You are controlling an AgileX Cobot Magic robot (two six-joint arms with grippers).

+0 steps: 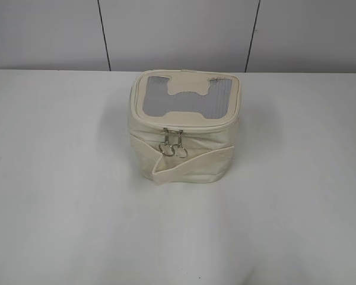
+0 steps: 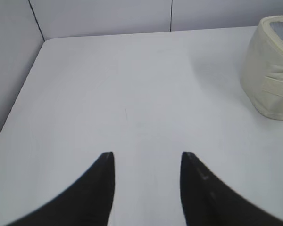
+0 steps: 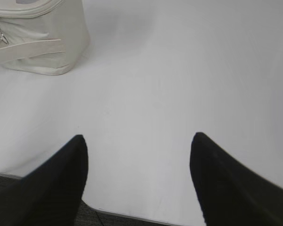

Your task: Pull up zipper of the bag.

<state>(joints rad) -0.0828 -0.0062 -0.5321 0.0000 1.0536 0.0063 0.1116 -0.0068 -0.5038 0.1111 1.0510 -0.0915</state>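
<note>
The bag (image 1: 186,127) stands upright on the white tabletop (image 1: 59,208), slightly above the centre of the exterior view and a little right of the middle. Its lid faces up and shows a grey ribbed window panel (image 1: 187,98) with cream tab-shaped patches at the top and bottom edges. The zipper (image 1: 166,128) runs around the rim of the lid; its two silver pulls (image 1: 173,145) hang side by side against the front face of the bag, touching or nearly touching each other, with their round rings at the lower ends. A cream strap band (image 1: 193,163) crosses the front of the bag below the pulls, and its loose end sticks out at the lower left. No arm appears in the exterior view. In the left wrist view, the left pincer (image 2: 147,162) sits at the bottom of the frame with its two dark fingers spread wide apart and nothing between them; the bag (image 2: 269,70) lies at the right edge, well apart from it. In the right wrist view, the right pincer (image 3: 139,143) is likewise spread wide and holds nothing; the bag (image 3: 37,37) occupies the upper left corner, well apart from the fingers.
</note>
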